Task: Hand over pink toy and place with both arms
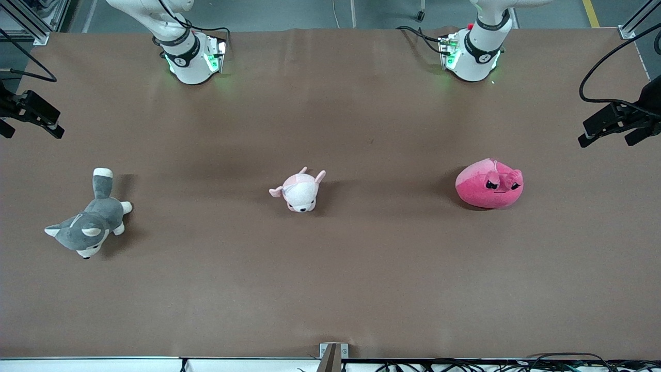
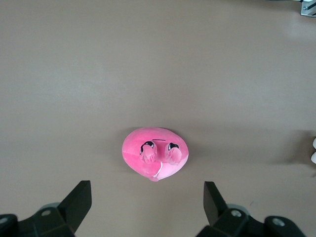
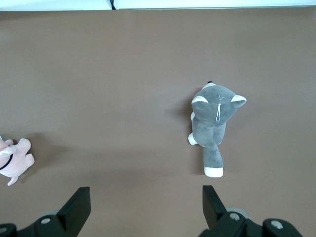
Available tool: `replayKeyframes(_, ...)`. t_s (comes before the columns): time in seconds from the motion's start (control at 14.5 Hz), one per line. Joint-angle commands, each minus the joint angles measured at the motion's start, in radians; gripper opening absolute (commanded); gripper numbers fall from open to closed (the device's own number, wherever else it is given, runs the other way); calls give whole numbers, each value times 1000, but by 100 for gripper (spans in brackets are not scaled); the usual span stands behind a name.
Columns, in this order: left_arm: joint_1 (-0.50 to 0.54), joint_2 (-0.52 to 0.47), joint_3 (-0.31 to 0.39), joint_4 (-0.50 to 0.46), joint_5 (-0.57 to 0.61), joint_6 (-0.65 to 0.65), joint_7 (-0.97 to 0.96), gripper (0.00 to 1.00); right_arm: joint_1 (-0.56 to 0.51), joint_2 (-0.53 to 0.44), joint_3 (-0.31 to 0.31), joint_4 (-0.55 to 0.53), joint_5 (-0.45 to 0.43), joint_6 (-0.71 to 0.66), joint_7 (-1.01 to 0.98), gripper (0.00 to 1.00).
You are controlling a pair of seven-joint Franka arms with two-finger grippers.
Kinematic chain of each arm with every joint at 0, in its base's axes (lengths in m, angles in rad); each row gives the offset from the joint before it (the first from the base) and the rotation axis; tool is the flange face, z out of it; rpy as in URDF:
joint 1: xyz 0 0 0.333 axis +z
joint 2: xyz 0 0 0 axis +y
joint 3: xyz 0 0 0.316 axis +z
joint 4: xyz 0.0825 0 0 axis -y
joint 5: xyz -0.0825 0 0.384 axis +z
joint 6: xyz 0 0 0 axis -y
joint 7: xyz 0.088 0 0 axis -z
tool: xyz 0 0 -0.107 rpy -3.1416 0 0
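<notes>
Pink toy (image 1: 489, 184): on the table (image 1: 330, 289) below the wide-open, empty left gripper (image 2: 147, 203), ungrasped; right gripper (image 3: 146, 205), likewise wide and empty, over the husky plush (image 3: 213, 122); pickup, handover and placing all outstanding.

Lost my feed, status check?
Left gripper open above pink toy. Right gripper open, high over table near husky. Nothing blocking.
</notes>
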Motion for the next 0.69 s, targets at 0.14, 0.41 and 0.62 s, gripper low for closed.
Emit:
replayKeyframes(0.14, -3, -8, 3, 1, 15, -11, 10, 100, 3, 8, -1, 13, -13, -15, -4, 100)
replayKeyframes(0.41, -3, -4, 3, -1, 6, -22, 6, 100, 6, 5, -1, -1, -13, -17, -4, 100)
replayKeyframes(0.62, -3, 39, 3, -13, 9, -61, 6, 100, 4, 5, -1, -1, -13, -15, -4, 100)
